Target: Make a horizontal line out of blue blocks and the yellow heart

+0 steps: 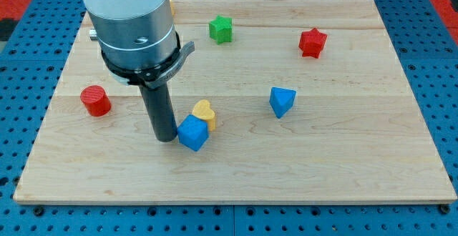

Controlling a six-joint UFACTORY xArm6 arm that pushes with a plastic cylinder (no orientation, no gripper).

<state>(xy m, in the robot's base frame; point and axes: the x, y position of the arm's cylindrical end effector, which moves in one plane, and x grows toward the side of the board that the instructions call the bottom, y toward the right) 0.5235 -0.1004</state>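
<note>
Our rod carries no claw, so no claw state can be told. My tip [166,139] touches the blue cube [192,133] at its nine o'clock; the yellow heart [205,112] touches it at one o'clock, and the blue wedge-like block [282,101] lies well apart at three o'clock. They look light, hard, smooth plastic, likely to slide readily on the wooden tabletop [343,164]; we judge flat faces best for pushing.

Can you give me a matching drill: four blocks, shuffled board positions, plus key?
Blocks:
1. red cylinder
2. green star
3. blue cube
4. red star

Places:
A. the view's top right
B. touching my tip, just to its right
C. the view's left edge, mid-height
D. the view's top, near centre

Pairs: 1-C, 2-D, 3-B, 4-A
</note>
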